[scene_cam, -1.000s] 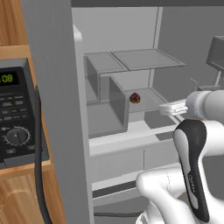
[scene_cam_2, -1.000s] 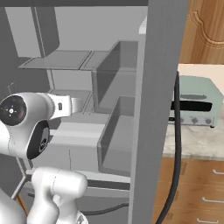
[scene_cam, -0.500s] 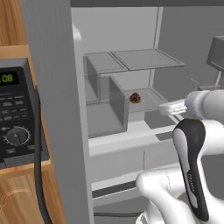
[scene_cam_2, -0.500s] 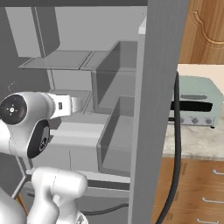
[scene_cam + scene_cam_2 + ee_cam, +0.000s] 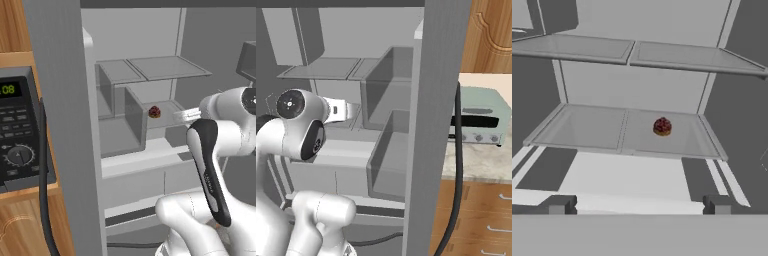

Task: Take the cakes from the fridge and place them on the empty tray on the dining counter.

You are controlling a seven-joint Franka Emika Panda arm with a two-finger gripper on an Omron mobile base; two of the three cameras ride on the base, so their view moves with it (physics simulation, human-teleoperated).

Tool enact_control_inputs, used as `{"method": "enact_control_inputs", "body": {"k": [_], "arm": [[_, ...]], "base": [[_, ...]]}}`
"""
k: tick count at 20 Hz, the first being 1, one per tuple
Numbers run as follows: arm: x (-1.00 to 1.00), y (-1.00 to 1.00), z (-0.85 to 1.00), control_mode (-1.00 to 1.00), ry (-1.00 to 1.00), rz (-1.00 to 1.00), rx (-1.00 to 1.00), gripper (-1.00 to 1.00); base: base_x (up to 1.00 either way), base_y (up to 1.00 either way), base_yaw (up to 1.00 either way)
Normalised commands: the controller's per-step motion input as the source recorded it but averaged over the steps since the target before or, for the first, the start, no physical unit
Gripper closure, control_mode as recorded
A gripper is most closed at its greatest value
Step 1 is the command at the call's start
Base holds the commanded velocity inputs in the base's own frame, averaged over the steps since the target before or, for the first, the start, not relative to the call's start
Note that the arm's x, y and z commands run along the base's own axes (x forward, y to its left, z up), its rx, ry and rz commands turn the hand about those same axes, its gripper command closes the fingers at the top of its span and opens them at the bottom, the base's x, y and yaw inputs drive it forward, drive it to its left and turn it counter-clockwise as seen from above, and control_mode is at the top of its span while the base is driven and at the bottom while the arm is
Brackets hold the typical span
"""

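Gripper (image 5: 637, 206) jaws stand wide apart and empty, aimed into the fridge (image 5: 150, 90); the round dark cake (image 5: 662, 127) sits ahead and slightly right of centre on the middle shelf (image 5: 587, 127), well apart from the fingertips. Against the earlier frames, only the arm has shifted visibly. The cake is round, with no discernible long axis.

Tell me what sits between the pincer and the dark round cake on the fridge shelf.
Nothing: in the hand view, bare grey shelf runs from the open pincer to the dark round cake on the fridge shelf.
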Motion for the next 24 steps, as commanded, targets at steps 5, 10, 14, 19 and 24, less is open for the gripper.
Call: {"method": "enact_control_inputs", "body": {"k": [5, 10, 14, 19, 24], "arm": [[0.44, -0.05, -0.24, -1.00, 0.01, 0.00, 0.00, -1.00], [0.39, -0.08, -0.24, -1.00, 0.00, 0.00, 0.00, -1.00], [0.47, -0.04, -0.33, -1.00, 0.07, 0.00, -0.02, -1.00], [0.48, 0.00, -0.29, -1.00, 0.15, 0.00, -0.03, -1.00], [0.45, -0.05, -0.33, -1.00, 0.07, 0.00, 0.00, -1.00]], "base": [[0.00, 0.00, 0.00], [0.00, 0.00, 0.00], [0.00, 0.00, 0.00], [0.00, 0.00, 0.00], [0.00, 0.00, 0.00]]}}
